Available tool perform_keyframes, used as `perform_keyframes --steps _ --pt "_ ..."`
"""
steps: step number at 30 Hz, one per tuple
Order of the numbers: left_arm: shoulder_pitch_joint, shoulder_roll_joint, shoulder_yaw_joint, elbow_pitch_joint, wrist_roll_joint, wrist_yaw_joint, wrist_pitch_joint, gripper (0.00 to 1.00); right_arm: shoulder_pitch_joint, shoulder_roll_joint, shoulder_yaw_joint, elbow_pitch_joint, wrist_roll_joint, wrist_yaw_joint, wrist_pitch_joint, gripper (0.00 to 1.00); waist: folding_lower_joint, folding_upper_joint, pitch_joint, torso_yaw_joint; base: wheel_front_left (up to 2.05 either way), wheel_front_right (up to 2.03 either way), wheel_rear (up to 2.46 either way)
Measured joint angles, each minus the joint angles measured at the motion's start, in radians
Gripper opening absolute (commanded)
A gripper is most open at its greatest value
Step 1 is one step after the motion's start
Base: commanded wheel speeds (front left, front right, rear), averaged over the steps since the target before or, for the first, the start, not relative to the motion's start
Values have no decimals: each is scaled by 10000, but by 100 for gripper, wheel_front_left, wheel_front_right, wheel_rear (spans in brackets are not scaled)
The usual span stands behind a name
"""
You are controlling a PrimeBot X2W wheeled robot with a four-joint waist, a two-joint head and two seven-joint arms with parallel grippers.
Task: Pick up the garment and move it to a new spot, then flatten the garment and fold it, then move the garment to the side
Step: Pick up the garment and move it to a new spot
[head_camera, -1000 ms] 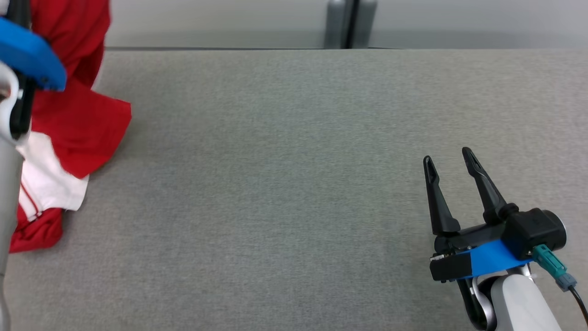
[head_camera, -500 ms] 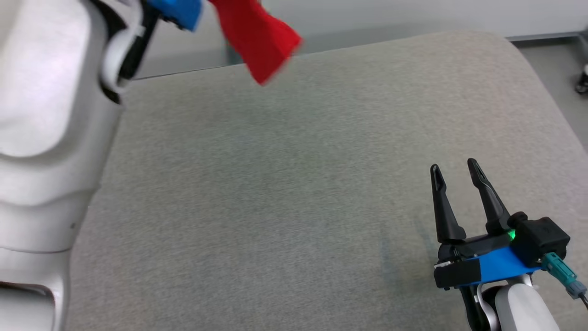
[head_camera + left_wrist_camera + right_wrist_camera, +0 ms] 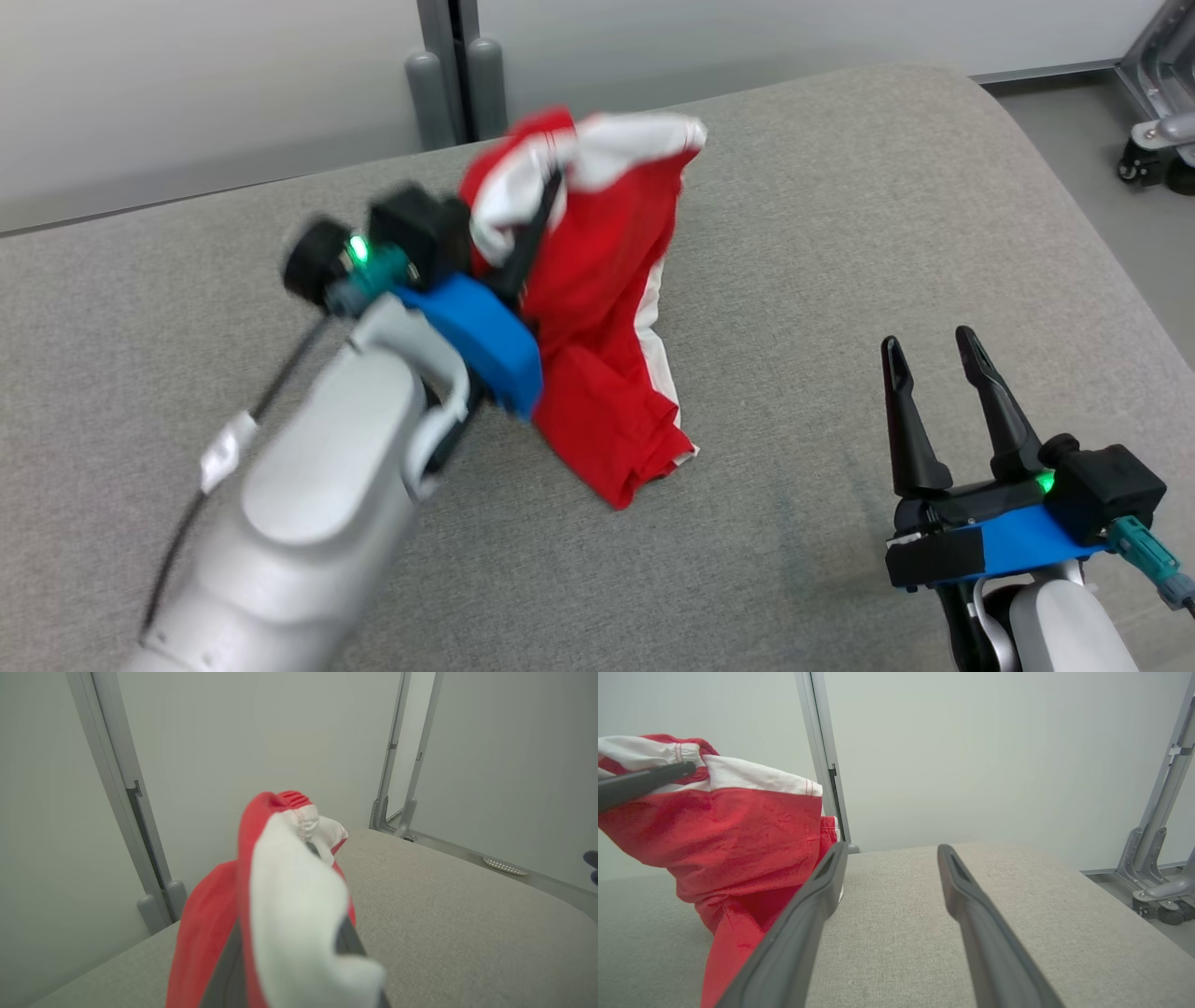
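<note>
Head view: red garment (image 3: 597,373) over grey fabric surface (image 3: 840,233), pale wall (image 3: 187,93) behind.

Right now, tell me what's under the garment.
Grey cushion lies under the garment, which hangs from the left gripper. The patch right beneath its lower folds is covered, so I cannot tell whether the cloth touches down there.

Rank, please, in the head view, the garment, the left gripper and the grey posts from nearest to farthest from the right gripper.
1. garment, centre, held up.
2. left gripper, clamped on the garment's top.
3. grey posts, far back left.
</note>
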Motion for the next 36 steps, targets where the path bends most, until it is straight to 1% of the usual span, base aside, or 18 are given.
perform_keyframes --steps 7,8,9,10,12,15,20,23,24,25,28,29,30,31,32,36 --pt "2037 -568 -729 1218 -351 -2 -428 0 -11 10 125 113 2 0 -2 100 0 0 -63 357 0 0 0" --pt "2205 -686 -863 1342 -378 -6 -472 36 -11 4 136 138 6 0 -2 100 1 0 -89 418 0 0 0" --pt "2308 -763 -976 1450 -362 -12 -545 87 -12 2 146 163 6 0 -2 100 0 1 -116 478 0 0 0" --pt "2345 -809 -1089 1521 -326 -12 -637 100 -10 4 180 194 6 0 -2 100 0 0 -147 534 0 0 0" --pt "2345 -890 -1179 1572 -299 -13 -871 100 -8 6 192 240 2 0 -2 100 0 0 -230 653 0 0 0" --pt "2243 -934 -1064 1469 -209 4 -1223 100 23 4 203 297 -21 0 -2 100 1 1 -415 841 0 0 0" --pt "2124 -882 -316 652 -150 270 -1440 100 299 -2 100 368 -117 0 -2 100 0 0 -785 1219 0 0 0" --pt "2386 -554 566 -205 0 556 -1450 100 384 6 113 397 -169 0 -2 100 0 -1 -933 1441 0 0 0" --pt "2386 -554 566 -205 0 556 -1450 100 384 6 113 397 -169 0 -2 100 0 -1 -933 1441 0 0 0" --pt "2818 -268 1160 -594 167 729 -1457 100 403 2 88 401 -178 0 0 100 0 0 -1010 1605 0 0 0" --pt "3568 130 2010 -1062 460 959 -1457 100 525 10 79 453 -211 0 -2 100 0 0 -1112 1888 0 0 0" --pt "3568 130 2010 -1062 460 959 -1457 100 525 10 79 453 -211 0 -2 100 0 0 -1112 1888 0 0 0" --pt "3763 244 2343 -1227 573 1016 -1457 100 541 8 42 476 -213 0 -2 100 0 0 -1144 1992 0 0 0" --pt "4164 407 2951 -1515 754 1122 -1457 100 563 4 0 525 -217 0 -2 100 0 -1 -1202 2201 0 0 0" --pt "4164 407 2951 -1515 754 1122 -1457 100 563 4 0 525 -217 0 -2 100 0 -1 -1202 2201 0 0 0" --pt "5022 573 4034 -1962 1202 1244 -1457 100 607 6 -121 616 -255 0 -2 100 0 0 -1252 2589 0 0 0"
